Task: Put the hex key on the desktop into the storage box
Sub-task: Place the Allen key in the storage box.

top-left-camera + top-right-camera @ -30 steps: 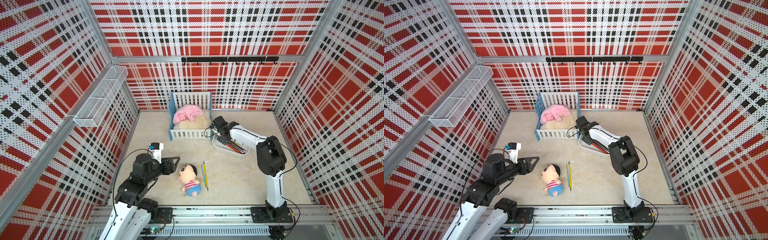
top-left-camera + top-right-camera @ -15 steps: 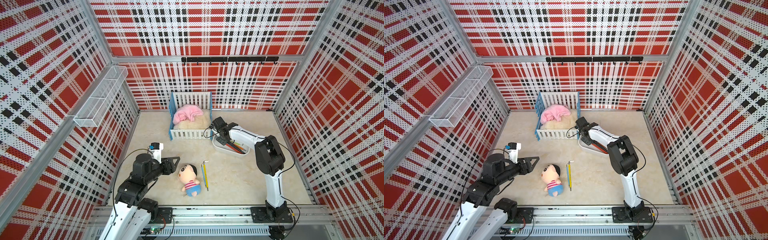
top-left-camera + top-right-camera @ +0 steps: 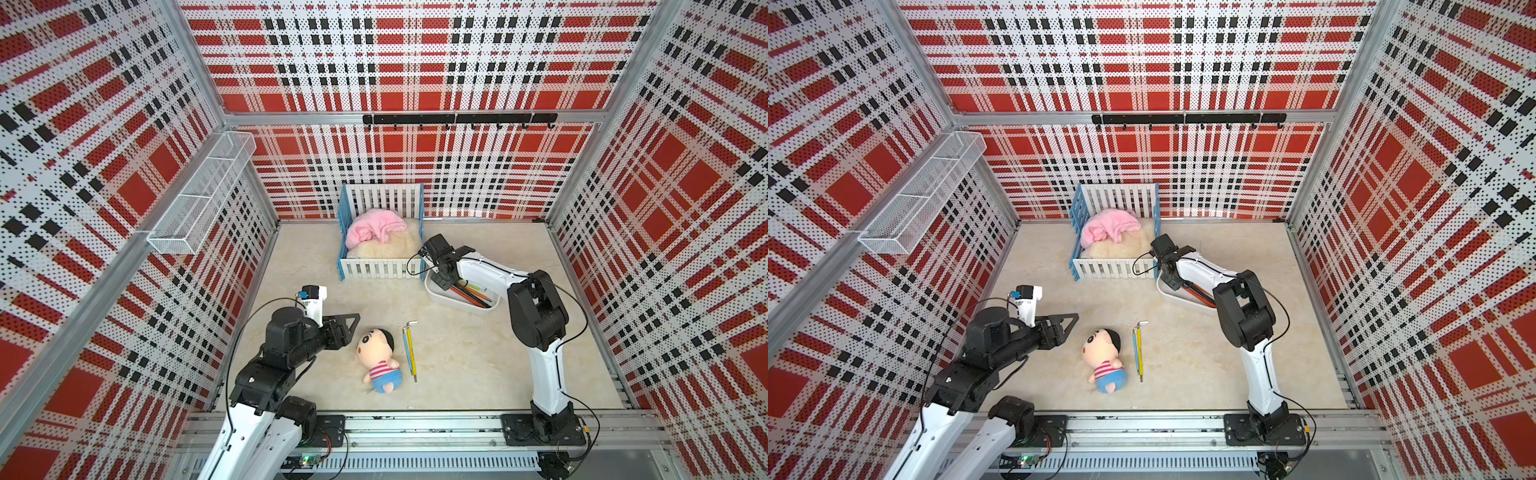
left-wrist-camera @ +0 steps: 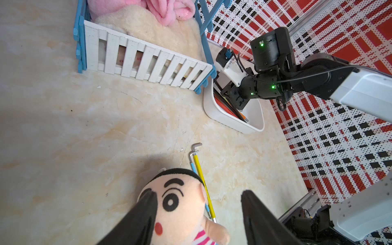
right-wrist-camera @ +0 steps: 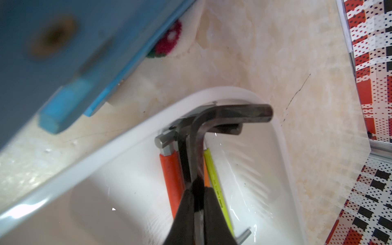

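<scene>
Hex key (image 5: pixel 195 148), dark and bare, is pinched by its long shaft in the right hand (image 5: pixel 198 191), whose jaws are closed tight on it. Its bent end hangs over the storage box (image 3: pixel 453 303). Orange-sleeved and yellow-green-sleeved keys lie inside that box. In both top views the box sits at 2 o'clock on the counter (image 3: pixel 478 365), just beside the crib (image 3: pixel 380 266). A yellow hex key (image 3: pixel 411 353) and a blue hex key (image 3: pixel 407 349) lie side by side at 6 o'clock, at the doll's (image 3: pixel 376 353) 3 o'clock. The left hand (image 4: pixel 198 192) hovers at 8 o'clock, fingers wide apart, holding nothing.
</scene>
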{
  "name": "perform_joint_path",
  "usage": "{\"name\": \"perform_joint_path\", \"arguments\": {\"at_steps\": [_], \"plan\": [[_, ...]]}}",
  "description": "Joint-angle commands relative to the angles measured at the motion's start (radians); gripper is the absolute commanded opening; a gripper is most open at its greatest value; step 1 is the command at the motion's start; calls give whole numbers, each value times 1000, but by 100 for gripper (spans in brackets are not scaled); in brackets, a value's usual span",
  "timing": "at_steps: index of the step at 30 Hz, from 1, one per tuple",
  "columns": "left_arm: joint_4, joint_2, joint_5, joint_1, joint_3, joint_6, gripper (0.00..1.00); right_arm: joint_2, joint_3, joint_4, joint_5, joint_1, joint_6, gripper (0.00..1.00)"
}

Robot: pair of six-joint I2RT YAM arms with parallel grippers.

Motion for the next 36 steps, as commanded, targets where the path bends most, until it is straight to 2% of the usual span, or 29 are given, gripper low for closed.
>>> {"name": "perform_joint_path", "arguments": {"at_steps": [1,8,21,25,27,29,31,34,36], "plan": [[12,-4,5,8,-6,5,68,33,-19,-43,-22,12,16,13],[10,-4,5,7,-6,6,68,-37,-54,-5,-28,12,73,24],[11,-18,-2,7,-6,0,68,-249,-109,18,-82,12,236,31],[11,-24,-9,6,-6,-5,68,-356,-131,6,-118,51,379,33],[11,-29,-16,8,-6,-8,68,-398,-160,6,-138,92,472,31],[11,-34,-20,6,-6,-12,68,-424,-190,-3,-132,158,583,34],[9,-39,-23,6,-6,-12,68,-414,-188,-49,-118,230,689,42],[9,-44,-27,6,-6,-15,68,-344,-151,-144,-194,314,852,41],[9,-49,-29,7,-7,-15,68,-315,-157,-147,-211,374,912,42]]}}
